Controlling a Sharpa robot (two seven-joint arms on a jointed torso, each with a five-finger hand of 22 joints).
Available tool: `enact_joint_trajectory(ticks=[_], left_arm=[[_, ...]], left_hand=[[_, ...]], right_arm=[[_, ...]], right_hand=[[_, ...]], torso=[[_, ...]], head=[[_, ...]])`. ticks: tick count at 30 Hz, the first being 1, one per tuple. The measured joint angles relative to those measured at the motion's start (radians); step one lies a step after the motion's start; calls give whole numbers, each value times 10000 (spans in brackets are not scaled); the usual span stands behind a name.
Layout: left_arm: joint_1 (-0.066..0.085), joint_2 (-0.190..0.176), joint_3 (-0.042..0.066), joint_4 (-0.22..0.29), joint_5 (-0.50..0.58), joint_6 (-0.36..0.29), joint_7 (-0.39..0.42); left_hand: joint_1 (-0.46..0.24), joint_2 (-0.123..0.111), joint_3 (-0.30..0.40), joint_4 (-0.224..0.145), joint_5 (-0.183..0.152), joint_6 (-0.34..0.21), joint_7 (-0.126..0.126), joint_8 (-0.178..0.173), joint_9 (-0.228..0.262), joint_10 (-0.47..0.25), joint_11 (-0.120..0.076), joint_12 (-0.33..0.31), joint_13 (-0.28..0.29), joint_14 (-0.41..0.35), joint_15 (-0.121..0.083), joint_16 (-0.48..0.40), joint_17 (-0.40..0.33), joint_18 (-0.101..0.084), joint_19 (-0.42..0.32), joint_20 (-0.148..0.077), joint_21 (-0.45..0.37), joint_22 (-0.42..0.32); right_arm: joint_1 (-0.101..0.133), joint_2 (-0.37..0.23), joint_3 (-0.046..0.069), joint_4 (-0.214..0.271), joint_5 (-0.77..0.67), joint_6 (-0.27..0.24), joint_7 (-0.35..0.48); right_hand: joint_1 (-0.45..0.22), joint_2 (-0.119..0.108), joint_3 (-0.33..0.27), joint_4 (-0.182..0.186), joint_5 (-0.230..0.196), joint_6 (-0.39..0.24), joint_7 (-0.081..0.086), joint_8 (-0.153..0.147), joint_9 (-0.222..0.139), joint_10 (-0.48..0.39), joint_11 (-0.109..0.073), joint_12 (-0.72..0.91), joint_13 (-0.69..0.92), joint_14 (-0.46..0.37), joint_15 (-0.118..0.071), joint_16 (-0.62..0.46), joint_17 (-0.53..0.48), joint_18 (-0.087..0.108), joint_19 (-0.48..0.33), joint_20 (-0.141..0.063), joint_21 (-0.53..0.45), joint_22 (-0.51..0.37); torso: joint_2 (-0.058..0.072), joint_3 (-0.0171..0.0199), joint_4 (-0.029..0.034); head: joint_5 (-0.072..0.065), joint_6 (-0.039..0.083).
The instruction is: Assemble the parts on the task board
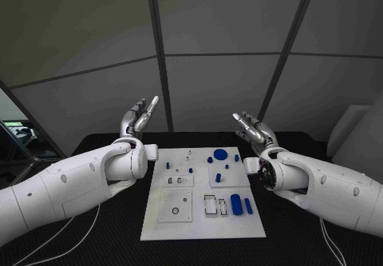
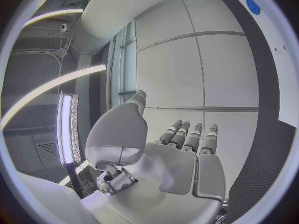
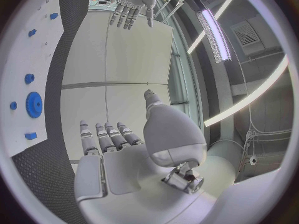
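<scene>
Task board (image 1: 200, 224) with blue parts (image 1: 236, 202) on it, left hand (image 1: 140, 119) and right hand (image 1: 254, 132) released, empty.

Both arms in from bottom corners, forearms angled toward frame middle. Left hand (image 1: 139, 119) raised centre-left, fingers straight, apart, empty. Right hand (image 1: 252, 131) centre-right, same deal, empty.

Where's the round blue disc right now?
In the head view the disc lies on the board's far right part, nearest the right hand, with small blue pieces around it.
</scene>
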Motion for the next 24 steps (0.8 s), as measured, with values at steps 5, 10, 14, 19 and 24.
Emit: enact_joint_trajectory(ticks=[5, 10, 14, 19, 24], left_arm=[[-4, 3, 0, -4, -2, 74, 32], [-5, -28, 0, -56, -5, 167, 45], [-13, -169, -1, 0, -5, 292, 45], [-15, -397, -5, 213, -5, 528, 45], [-17, -689, -9, 671, -8, 804, 45]], left_hand=[[405, 17, 12, 99, 0, 70, 70, 0, 14, 71, 71, 0, 10, -1, 105, 0, 8, 2, 71, 70, 51, 9], [483, 95, -29, 140, 0, 147, 148, 9, 28, 207, 207, 0, 26, 70, 176, 41, 27, 3, 34, 106, 51, 8], [938, 178, -119, 51, 0, 635, 197, 155, 103, 845, 540, 177, 118, 747, 408, 207, 126, 12, 205, 208, 116, 61], [1376, 207, -287, -117, 0, 2336, 321, 591, 336, 2729, 1138, 593, 310, 3180, 691, 887, 434, 707, 2390, 253, 939, 545], [1748, 190, -492, -322, 0, 4301, 503, 1082, 552, 5225, 1342, 1085, 473, 5882, 434, 1596, 673, 706, 5288, 217, 2162, 1137]], right_arm=[[-98, 60, 228, -196, -595, 769, -505], [-63, -56, 239, -473, -2072, 1047, -681], [119, -42, 242, -702, -3728, 1146, -802], [493, 53, 247, -924, -6091, 1412, -1175], [901, 240, 260, -1233, -8775, 1851, -1919]], right_hand=[[701, 52, -5, -277, 4, 626, 28, 164, 82, 726, 242, 178, 86, 798, 211, 192, 98, 92, 383, 117, 211, 95], [1698, 36, 225, -928, -254, 2478, 154, 600, 311, 3103, 466, 702, 311, 3112, 366, 732, 303, 478, 1605, 120, 673, 319], [2488, -42, 510, -1563, -578, 4571, 337, 1046, 502, 5289, 366, 1125, 409, 5250, 208, 1200, 420, 779, 3170, 106, 1311, 584], [2947, -246, 912, -2154, -668, 6309, 612, 1210, 537, 7152, 101, 1225, 408, 7267, -127, 1527, 468, 1012, 4684, -77, 1959, 796], [3065, -364, 1357, -2599, -668, 7464, 682, 1210, 514, 8534, -196, 1146, 408, 9177, -599, 1842, 569, 1168, 6103, -497, 2707, 1056]], torso=[[1, -2, 3], [34, -2, 12], [72, 2, 19], [143, -6, 27], [253, -12, 58]], head=[[0, 0], [1, 17], [6, 20], [2, 20], [-63, 25]])
